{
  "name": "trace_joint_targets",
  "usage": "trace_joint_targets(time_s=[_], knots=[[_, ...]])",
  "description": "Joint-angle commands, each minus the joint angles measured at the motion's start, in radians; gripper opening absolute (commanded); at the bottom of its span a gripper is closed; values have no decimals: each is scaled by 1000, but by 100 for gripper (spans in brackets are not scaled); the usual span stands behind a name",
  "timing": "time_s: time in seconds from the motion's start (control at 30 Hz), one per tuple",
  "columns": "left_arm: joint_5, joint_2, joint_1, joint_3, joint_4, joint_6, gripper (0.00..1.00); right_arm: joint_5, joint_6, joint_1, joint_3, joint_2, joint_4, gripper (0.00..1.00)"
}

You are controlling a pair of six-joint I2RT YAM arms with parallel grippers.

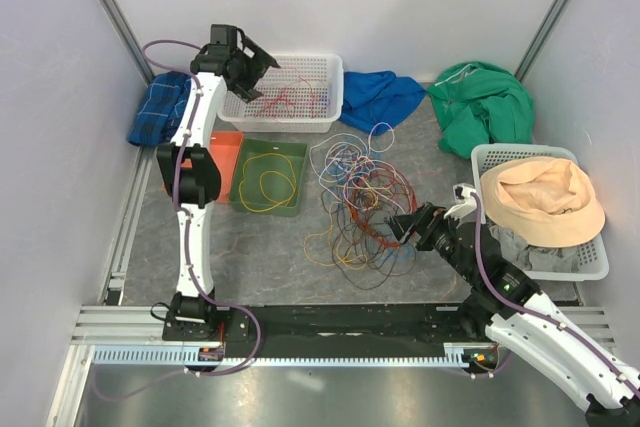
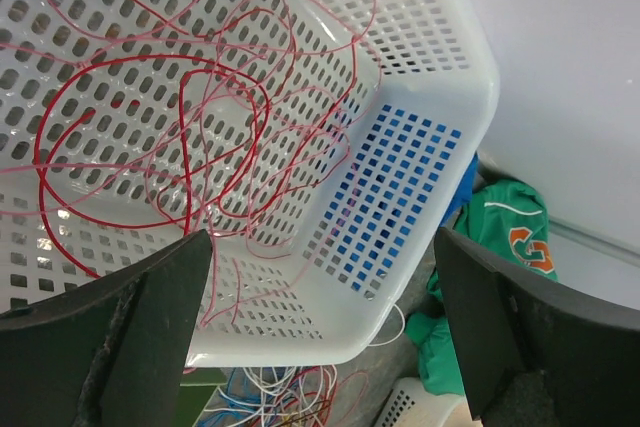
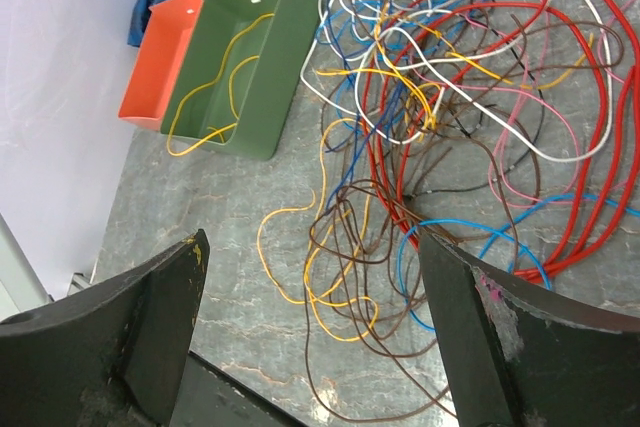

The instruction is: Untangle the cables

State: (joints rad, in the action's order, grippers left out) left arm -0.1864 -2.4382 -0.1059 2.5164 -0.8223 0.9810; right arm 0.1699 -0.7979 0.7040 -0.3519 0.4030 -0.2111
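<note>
Aloft, left arm (image 1: 197,112) — right arm (image 1: 520,297) also up by cables (image 1: 360,197)

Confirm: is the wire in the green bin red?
No, the green bin holds only a yellow wire.

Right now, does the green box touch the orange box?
Touching. The right wrist view shows the green box and the orange box side by side, walls meeting without gap.

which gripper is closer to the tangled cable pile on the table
Right. The right gripper is open at the right edge of the cable pile; the left gripper hangs open over the white basket at the back, well away from it.
</note>
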Motion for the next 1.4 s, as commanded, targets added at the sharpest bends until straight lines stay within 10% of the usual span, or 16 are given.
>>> trace_joint_targets(time_s=[0.0, 0.37, 0.7, 0.93, 1.07, 1.17, 1.37], knots=[[39, 75, 30, 44, -12, 27, 100, -18, -4, 0, -9, -3, 72, 94], [140, 375, -79, -70, 11, -102, 100, -26, -7, 0, -13, -6, 72, 93], [455, 869, -572, -896, 502, -311, 100, 9, 60, 2, -93, 57, 36, 94], [817, 748, -816, -918, 269, -403, 100, 115, 134, 0, -193, 83, -79, 96], [990, 645, -861, -833, -56, -47, 100, 169, 152, 2, -206, 105, -114, 97], [954, 578, -858, -759, -331, 203, 100, 247, 141, 0, -228, 143, -164, 98], [700, 548, -883, -756, -295, 9, 99, 290, 63, 2, -223, 181, -194, 98]])
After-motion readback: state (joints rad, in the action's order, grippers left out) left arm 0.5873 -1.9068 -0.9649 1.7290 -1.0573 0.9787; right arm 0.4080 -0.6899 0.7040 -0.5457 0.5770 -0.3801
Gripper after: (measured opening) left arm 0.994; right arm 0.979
